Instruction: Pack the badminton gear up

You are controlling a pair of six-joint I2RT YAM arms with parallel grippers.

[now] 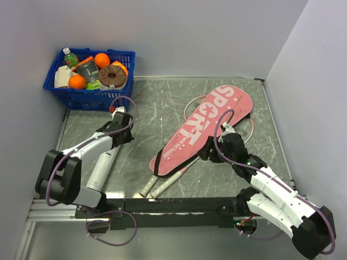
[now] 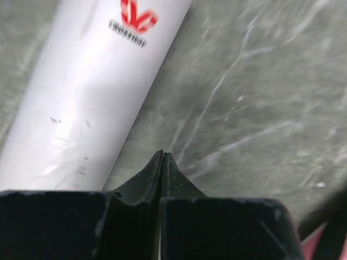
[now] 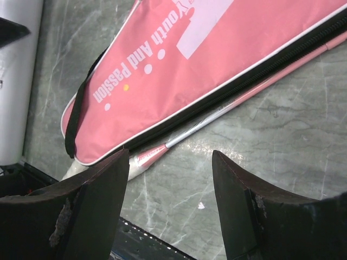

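The long pink racket bag lettered "SPORT" lies diagonally on the table. Two thin rackets lie under it. Their heads show past its edges and their whitish handles stick out at the near end. The white tube lies beside my left arm. My left gripper is shut and empty, just right of the tube, low over the table. My right gripper is open and empty, over bare table beside the bag and a pink-and-silver racket shaft. No shuttlecocks are in view.
A blue plastic basket of groceries stands at the far left corner. White walls close in the table at the back and on both sides. A black rail runs along the near edge.
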